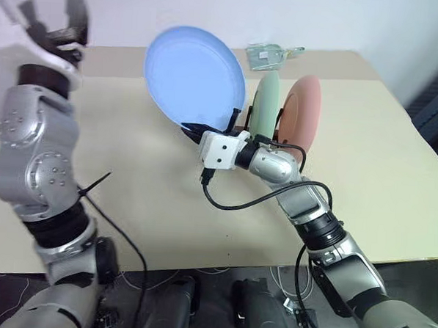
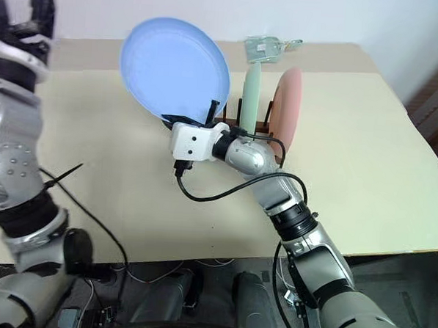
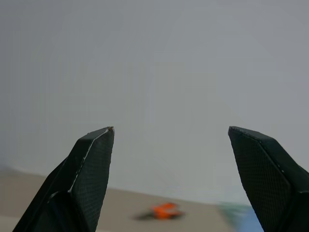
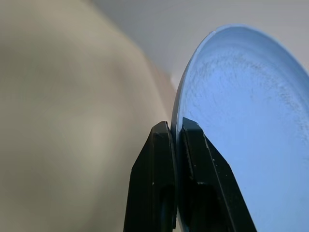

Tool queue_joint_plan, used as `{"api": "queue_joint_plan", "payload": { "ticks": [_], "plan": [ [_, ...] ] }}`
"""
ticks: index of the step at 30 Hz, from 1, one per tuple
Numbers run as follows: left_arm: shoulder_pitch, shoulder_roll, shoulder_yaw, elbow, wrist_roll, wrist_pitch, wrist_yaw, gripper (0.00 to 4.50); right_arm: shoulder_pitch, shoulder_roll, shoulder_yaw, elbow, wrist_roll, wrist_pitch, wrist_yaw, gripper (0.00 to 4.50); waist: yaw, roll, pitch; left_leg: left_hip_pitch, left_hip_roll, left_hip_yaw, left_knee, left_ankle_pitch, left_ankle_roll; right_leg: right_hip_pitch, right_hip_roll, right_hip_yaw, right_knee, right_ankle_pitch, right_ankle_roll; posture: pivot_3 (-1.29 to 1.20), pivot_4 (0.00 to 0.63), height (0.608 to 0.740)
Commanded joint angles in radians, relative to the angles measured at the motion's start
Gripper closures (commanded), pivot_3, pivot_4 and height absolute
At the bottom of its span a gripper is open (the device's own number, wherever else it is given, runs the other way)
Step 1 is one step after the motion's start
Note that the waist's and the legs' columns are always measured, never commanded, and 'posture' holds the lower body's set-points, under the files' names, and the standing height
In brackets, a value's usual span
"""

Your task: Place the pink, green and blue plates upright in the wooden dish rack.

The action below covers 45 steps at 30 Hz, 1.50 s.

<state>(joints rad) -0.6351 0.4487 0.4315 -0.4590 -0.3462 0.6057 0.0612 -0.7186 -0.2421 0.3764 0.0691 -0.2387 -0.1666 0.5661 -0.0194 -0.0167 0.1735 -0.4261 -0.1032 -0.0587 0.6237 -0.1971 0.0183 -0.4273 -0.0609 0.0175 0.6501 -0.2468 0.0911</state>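
R gripper (image 4: 175, 133) is clenched on the lower rim of the blue plate (image 1: 194, 74), fingers (image 4: 154, 164) pinching the edge from both sides. The plate is held up off the table (image 1: 394, 180), tilted, its face toward the camera, just left of the wooden dish rack (image 2: 232, 120) and near the table's far edge.

Green plate (image 1: 266, 104) and pink plate (image 1: 303, 109) stand upright on edge in the rack, side by side, green nearer the blue one, pink on the side toward the table's right edge. Most of the rack is hidden behind the plates and the R wrist; only dark pegs by the green plate show.

L gripper (image 1: 58, 16) is raised high over the table's near left part, well apart from the plates, fingers (image 3: 91, 169) spread wide w/ nothing between them.

A small clear packet (image 1: 269, 55) lies at the far edge behind the rack; can't tell what it is. A small orange blurred item (image 3: 164, 210) shows on the table in the L wrist view.
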Motion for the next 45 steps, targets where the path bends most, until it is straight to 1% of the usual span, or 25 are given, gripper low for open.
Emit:
{"api": "queue_joint_plan", "payload": {
  "ticks": [1, 3, 4, 6, 7, 10, 13, 14, 17, 22, 30, 35, 39, 42, 43, 45],
  "plan": [
    [0.159, 0.074, -0.054, 0.010, 0.131, -0.127, -0.084, 0.66, -0.006, 0.030, -0.070, -0.083, 0.129, 0.001, 0.019, 4.50, 0.007, 0.000, 0.000, 0.000, 0.000, 0.000, 0.000, 0.000, 0.000, 0.000, 0.000, 0.000, 0.000, 0.000, 0.000, 0.00, 0.150, 0.726],
    [0.234, 0.078, -0.068, 0.020, 0.152, -0.171, -0.109, 0.66, 0.001, 0.049, -0.094, -0.105, 0.194, 0.034, 0.030, 4.50, 0.015, 0.000, 0.000, 0.001, -0.001, -0.001, 0.000, -0.001, -0.001, 0.000, -0.001, -0.001, -0.001, 0.000, 0.000, 0.00, 0.150, 0.726],
    [0.302, 0.080, -0.102, 0.028, 0.179, -0.203, -0.136, 0.66, 0.008, 0.071, -0.120, -0.136, 0.261, 0.086, 0.033, 4.50, 0.016, -0.001, 0.000, 0.000, -0.001, -0.001, 0.000, -0.001, 0.000, 0.000, -0.001, -0.001, -0.001, 0.000, 0.000, 0.00, 0.150, 0.726],
    [0.426, 0.034, -0.154, 0.037, 0.174, -0.244, -0.182, 0.66, 0.025, 0.118, -0.174, -0.204, 0.412, 0.217, 0.031, 4.50, 0.014, 0.000, -0.001, 0.001, -0.001, -0.001, 0.000, -0.005, 0.006, 0.000, -0.001, -0.001, -0.001, 0.000, 0.000, 0.00, 0.150, 0.726],
    [0.459, 0.018, -0.167, 0.039, 0.171, -0.258, -0.195, 0.66, 0.030, 0.132, -0.190, -0.229, 0.457, 0.264, 0.029, 4.50, 0.014, 0.000, -0.001, 0.001, -0.001, -0.001, 0.000, -0.005, 0.006, 0.000, -0.001, -0.001, -0.002, 0.000, 0.000, 0.00, 0.150, 0.726],
    [0.575, -0.036, -0.278, 0.038, 0.166, -0.306, -0.270, 0.66, 0.066, 0.193, -0.255, -0.333, 0.665, 0.464, -0.021, 4.50, 0.012, 0.000, -0.001, 0.001, 0.000, -0.001, -0.001, -0.005, 0.006, 0.000, -0.002, -0.001, -0.001, 0.000, -0.001, 0.00, 0.150, 0.726],
    [0.629, -0.079, -0.347, 0.045, 0.173, -0.342, -0.304, 0.66, 0.081, 0.238, -0.314, -0.399, 0.815, 0.606, -0.094, 4.50, 0.009, 0.000, 0.000, 0.000, 0.000, -0.001, -0.002, -0.006, 0.006, 0.000, -0.001, 0.000, -0.001, 0.000, -0.002, 0.00, 0.150, 0.726],
    [0.644, -0.093, -0.371, 0.046, 0.173, -0.351, -0.312, 0.66, 0.083, 0.264, -0.341, -0.409, 0.871, 0.649, -0.138, 4.50, 0.008, 0.001, 0.000, 0.000, 0.001, -0.001, -0.002, -0.006, 0.006, 0.000, -0.001, 0.000, -0.001, 0.000, -0.002, 0.00, 0.150, 0.726],
    [0.665, -0.119, -0.416, 0.049, 0.182, -0.369, -0.328, 0.66, 0.085, 0.322, -0.400, -0.417, 0.981, 0.732, -0.247, 4.50, 0.006, 0.002, -0.001, 0.000, 0.001, -0.001, -0.003, -0.006, 0.006, -0.001, -0.001, 0.000, -0.001, 0.000, -0.003, 0.00, 0.150, 0.726],
    [0.667, -0.134, -0.425, 0.052, 0.187, -0.371, -0.337, 0.66, 0.076, 0.351, -0.442, -0.401, 1.052, 0.786, -0.344, 4.50, 0.006, 0.002, 0.000, 0.000, 0.001, -0.001, -0.005, -0.005, 0.006, -0.002, -0.001, 0.000, -0.001, 0.000, -0.004, 0.00, 0.150, 0.726],
    [0.664, -0.132, -0.423, 0.050, 0.192, -0.372, -0.354, 0.66, 0.073, 0.358, -0.461, -0.350, 1.060, 0.798, -0.419, 4.50, 0.006, 0.003, 0.000, 0.000, 0.001, -0.001, -0.005, -0.005, 0.006, -0.002, -0.001, 0.000, -0.001, 0.000, -0.004, 0.00, 0.150, 0.726],
    [0.666, -0.124, -0.442, 0.043, 0.205, -0.390, -0.381, 0.66, 0.057, 0.377, -0.494, -0.284, 1.056, 0.808, -0.509, 4.50, 0.006, 0.003, -0.001, 0.000, 0.001, -0.001, -0.005, -0.005, 0.006, -0.002, -0.001, 0.000, -0.001, 0.000, -0.004, 0.00, 0.150, 0.726],
    [0.665, -0.128, -0.441, 0.043, 0.204, -0.391, -0.386, 0.66, 0.047, 0.373, -0.498, -0.257, 1.051, 0.814, -0.531, 4.50, 0.006, 0.003, 0.000, 0.000, 0.001, 0.000, -0.005, -0.005, 0.006, -0.002, -0.001, 0.000, -0.001, 0.000, -0.004, 0.00, 0.150, 0.726],
    [0.662, -0.131, -0.447, 0.044, 0.208, -0.391, -0.388, 0.62, 0.024, 0.363, -0.503, -0.224, 1.046, 0.836, -0.548, 3.42, 0.005, 0.003, 0.000, 0.000, 0.001, 0.000, -0.005, -0.005, 0.006, -0.002, -0.001, 0.000, -0.001, 0.000, -0.004, 0.00, 0.150, 0.726],
    [0.662, -0.131, -0.449, 0.044, 0.209, -0.392, -0.389, 0.62, 0.018, 0.358, -0.500, -0.220, 1.037, 0.836, -0.549, 2.98, 0.005, 0.004, 0.000, 0.000, 0.001, 0.000, -0.005, -0.005, 0.007, -0.002, -0.001, 0.000, -0.001, 0.000, -0.004, 0.00, 0.150, 0.726],
    [0.662, -0.132, -0.449, 0.045, 0.211, -0.392, -0.390, 0.62, 0.007, 0.340, -0.483, -0.217, 1.005, 0.831, -0.540, 1.93, 0.006, 0.004, 0.000, 0.000, 0.001, 0.000, -0.005, -0.004, 0.008, -0.002, -0.001, 0.000, -0.001, 0.000, -0.004, 0.00, 0.150, 0.726]
  ]
}}
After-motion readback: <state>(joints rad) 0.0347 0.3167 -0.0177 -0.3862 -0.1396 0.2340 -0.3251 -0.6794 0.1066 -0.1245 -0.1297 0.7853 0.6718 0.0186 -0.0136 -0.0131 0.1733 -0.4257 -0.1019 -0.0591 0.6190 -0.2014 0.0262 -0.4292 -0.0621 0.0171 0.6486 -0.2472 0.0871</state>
